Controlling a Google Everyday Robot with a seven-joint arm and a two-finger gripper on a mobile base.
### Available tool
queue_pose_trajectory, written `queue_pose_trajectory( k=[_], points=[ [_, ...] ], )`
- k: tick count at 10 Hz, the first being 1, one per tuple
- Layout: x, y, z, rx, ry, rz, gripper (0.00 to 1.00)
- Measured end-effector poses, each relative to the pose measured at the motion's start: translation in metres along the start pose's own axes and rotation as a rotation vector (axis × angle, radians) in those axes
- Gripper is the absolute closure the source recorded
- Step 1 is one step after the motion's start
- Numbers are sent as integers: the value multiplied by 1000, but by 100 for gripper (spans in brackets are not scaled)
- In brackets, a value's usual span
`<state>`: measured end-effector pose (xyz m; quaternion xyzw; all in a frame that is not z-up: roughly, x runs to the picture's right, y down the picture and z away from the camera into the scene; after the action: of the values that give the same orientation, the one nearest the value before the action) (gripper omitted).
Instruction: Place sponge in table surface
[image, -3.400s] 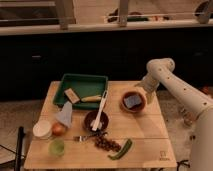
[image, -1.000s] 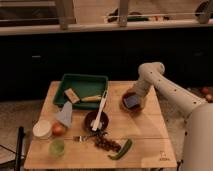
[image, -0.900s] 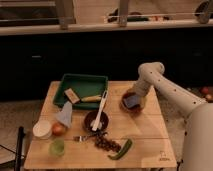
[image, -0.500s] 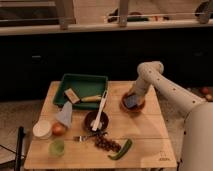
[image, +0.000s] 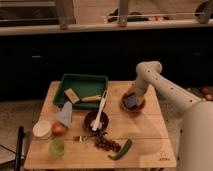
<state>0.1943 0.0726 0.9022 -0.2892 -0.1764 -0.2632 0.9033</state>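
The blue-grey sponge (image: 130, 102) lies in the orange-brown bowl (image: 140, 106) at the right of the light wooden slatted table surface (image: 150, 134). My gripper (image: 133, 94) is down at the bowl, right over the sponge's far edge and touching or nearly touching it. The white arm reaches it from the right, with its elbow above the table's back right corner. The sponge sits tilted against the gripper, and I cannot tell whether it is held.
A green tray (image: 85, 82) at the back left holds a tan block (image: 71, 95) and a yellow item (image: 91, 98). A dark bowl (image: 89, 121) with a white utensil (image: 102, 105) stands mid-table. Grapes (image: 105, 144), a green pepper (image: 121, 149), a fork (image: 82, 137), a green cup (image: 56, 147) and a white bowl (image: 42, 129) are in front.
The arm has swung in from the right and lowered the gripper onto the sponge in the bowl. Over the last second it has barely moved.
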Motion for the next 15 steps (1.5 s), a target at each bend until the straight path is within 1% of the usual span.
queue_pose_trajectory(
  k=[1, 2, 4, 5, 7, 8, 9, 12, 15],
  points=[
    [1, 1, 2, -3, -4, 2, 37],
    [1, 2, 6, -8, -9, 5, 46],
    [2, 5, 6, -8, -11, 10, 63],
    [3, 7, 6, -9, -11, 14, 75],
    [6, 9, -1, 2, 1, 18, 96],
    [6, 9, -5, 7, 6, 18, 99],
    [7, 8, -13, 13, 18, 16, 100],
    [5, 7, -32, 27, 46, 6, 100],
    [4, 6, -45, 39, 69, -3, 100]
  ],
)
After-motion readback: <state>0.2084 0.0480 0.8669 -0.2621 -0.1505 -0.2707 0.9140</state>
